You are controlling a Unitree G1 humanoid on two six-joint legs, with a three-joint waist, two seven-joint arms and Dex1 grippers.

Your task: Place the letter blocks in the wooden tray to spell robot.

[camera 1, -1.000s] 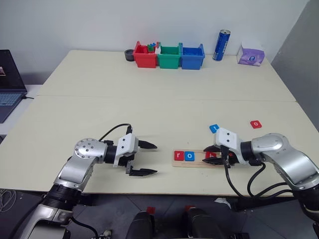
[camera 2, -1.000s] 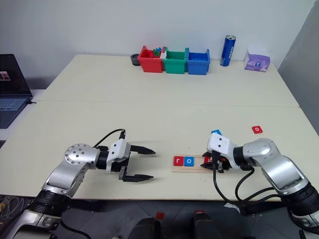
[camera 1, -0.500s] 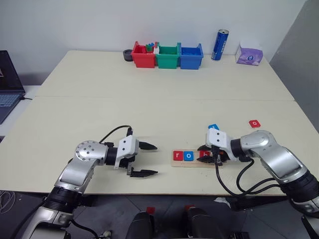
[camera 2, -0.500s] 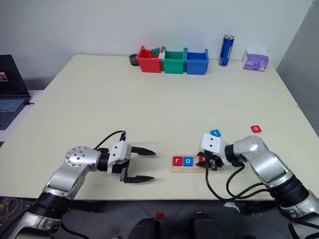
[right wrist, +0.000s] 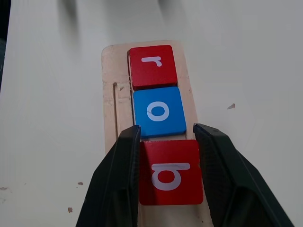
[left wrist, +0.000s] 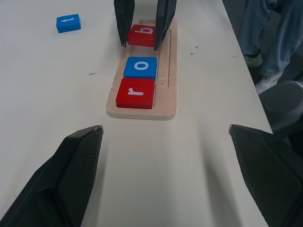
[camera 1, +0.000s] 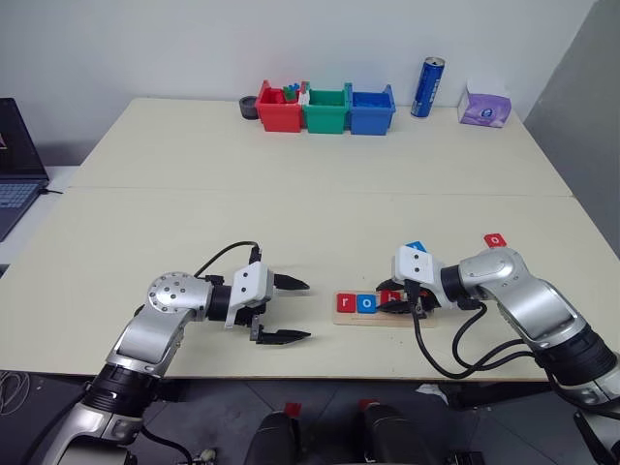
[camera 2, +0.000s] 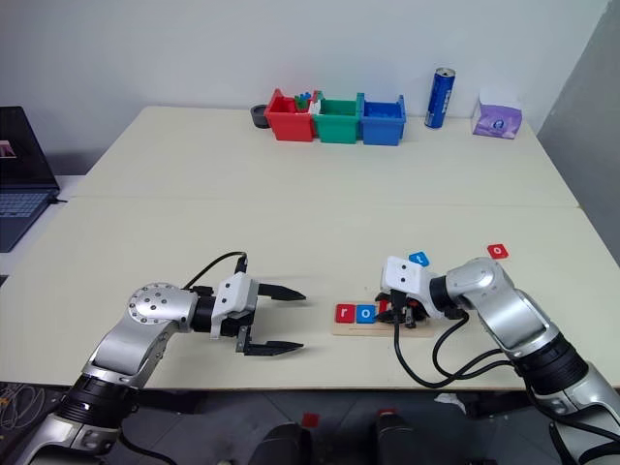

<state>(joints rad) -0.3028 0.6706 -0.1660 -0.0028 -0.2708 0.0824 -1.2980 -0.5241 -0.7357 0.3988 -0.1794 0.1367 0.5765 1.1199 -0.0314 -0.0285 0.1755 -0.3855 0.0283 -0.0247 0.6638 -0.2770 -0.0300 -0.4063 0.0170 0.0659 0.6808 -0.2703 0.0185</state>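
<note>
The wooden tray (camera 1: 426,320) lies near the table's front edge. In its groove sit a red r block (camera 1: 346,302) and a blue o block (camera 1: 366,303), side by side. My right gripper (right wrist: 169,131) is shut on a red b block, one finger on each side of it, with the block held just over the tray, a little short of the o. A blue t block (camera 1: 416,248) and a red o block (camera 1: 495,239) lie loose on the table behind the tray. My left gripper (camera 1: 305,310) stands open to the left of the tray, holding nothing.
Red (camera 1: 281,108), green (camera 1: 327,108) and blue (camera 1: 372,108) bins stand at the far edge, with a blue can (camera 1: 429,87) and a purple tissue pack (camera 1: 485,107) to their right. A laptop (camera 1: 15,165) sits off the left side. A person's legs (left wrist: 265,38) are near the table.
My right gripper has slid left along the tray with the b block, bringing it up beside the blue o. The left gripper has stayed still and open.
</note>
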